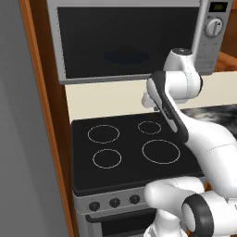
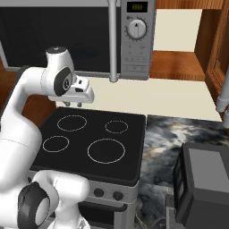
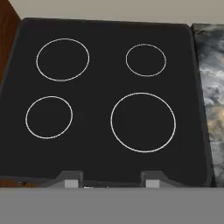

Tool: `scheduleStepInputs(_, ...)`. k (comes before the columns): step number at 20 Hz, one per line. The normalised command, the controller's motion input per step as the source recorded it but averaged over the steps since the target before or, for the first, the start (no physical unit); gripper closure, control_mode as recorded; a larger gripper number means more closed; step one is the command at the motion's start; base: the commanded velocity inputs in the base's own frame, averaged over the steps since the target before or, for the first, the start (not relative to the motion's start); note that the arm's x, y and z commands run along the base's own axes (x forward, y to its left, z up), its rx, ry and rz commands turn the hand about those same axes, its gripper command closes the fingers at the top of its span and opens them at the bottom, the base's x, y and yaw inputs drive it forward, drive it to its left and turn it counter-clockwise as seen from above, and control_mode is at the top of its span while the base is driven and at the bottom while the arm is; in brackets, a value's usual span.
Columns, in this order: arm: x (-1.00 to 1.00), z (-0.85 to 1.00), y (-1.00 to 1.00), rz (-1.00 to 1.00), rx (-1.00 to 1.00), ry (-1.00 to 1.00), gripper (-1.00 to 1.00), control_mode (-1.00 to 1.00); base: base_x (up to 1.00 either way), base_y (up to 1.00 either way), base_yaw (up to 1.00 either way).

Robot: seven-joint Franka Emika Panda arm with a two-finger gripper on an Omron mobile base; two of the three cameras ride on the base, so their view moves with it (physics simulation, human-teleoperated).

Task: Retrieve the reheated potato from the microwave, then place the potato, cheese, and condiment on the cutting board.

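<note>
**Operator:** Potato first: where do you have it?

**Spotter:** You can make out a dim, dark shape (image 1: 127, 54) behind the glass of the microwave (image 1: 134, 37), sitting on a faint round plate, but it is too murky to call it the potato for certain. The door is shut, its thick vertical handle (image 2: 113, 42) at the right edge of the glass, and the round white knob (image 2: 137, 29) sits under the small display.

**Operator:** And your gripper?

**Spotter:** Your gripper (image 2: 79, 103) hangs above the front part of the black cooktop (image 2: 89, 143), pointing down, below the microwave. In the hand view the two fingertips (image 3: 72, 179) stand well apart with nothing between them, over the four burner rings.

**Operator:** What lies beside the stove?

**Spotter:** You see dark marbled countertop (image 2: 165, 143) along the cooktop's right edge, and a dark boxy appliance (image 2: 203, 183) at the counter's front right corner.
</note>
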Motion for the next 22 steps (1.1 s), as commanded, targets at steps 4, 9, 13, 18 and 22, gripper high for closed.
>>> scheduleStepInputs(4,-0.27,0.13,-0.10,0.00,0.05,-0.14,-1.00,-1.00,0.00,0.00,0.00)
scheduleStepInputs(9,-0.48,0.51,-0.51,-0.02,0.14,-0.31,-1.00,-1.00,0.00,0.00,0.00)
scheduleStepInputs(13,-0.42,0.45,-0.48,-0.06,0.07,-0.30,-1.00,-1.00,0.00,0.00,0.00)
scheduleStepInputs(18,-0.18,0.40,-0.26,-0.07,0.01,-0.18,-1.00,-1.00,0.00,0.00,0.00)
scheduleStepInputs(22,-0.01,0.37,-0.26,-0.06,0.00,-0.13,-1.00,-1.00,0.00,0.00,0.00)
